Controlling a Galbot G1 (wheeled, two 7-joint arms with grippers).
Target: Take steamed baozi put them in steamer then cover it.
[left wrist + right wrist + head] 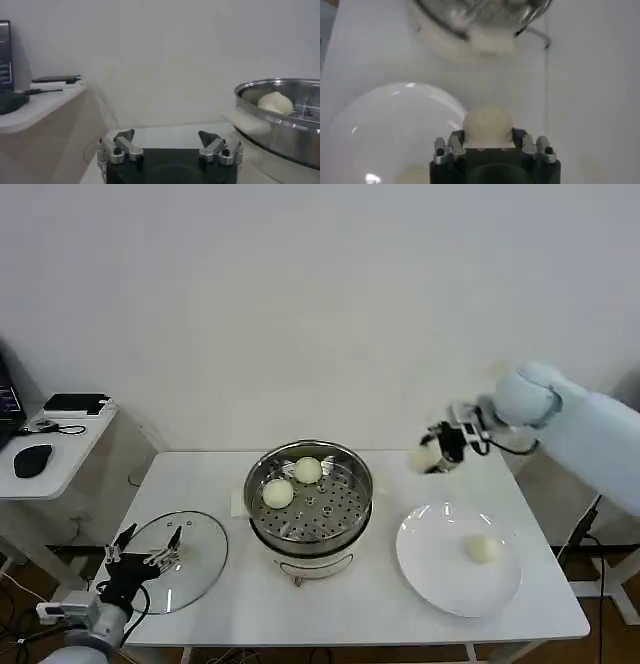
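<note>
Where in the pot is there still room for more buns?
The steamer tray is bare along its front and right, toward the white plate. Two baozi crowd the back-left. The right claw carries another above the table.

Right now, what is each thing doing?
Steamer: uncovered, two baozi inside.
Glass lid: off, flat on the table beside the steamer.
Right gripper: shut on a baozi, raised above the table.
White plate: holds one baozi.
Left gripper: open, by the lid.

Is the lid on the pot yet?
No. The glass lid lies flat on the table beside the open steamer, near the left gripper.
</note>
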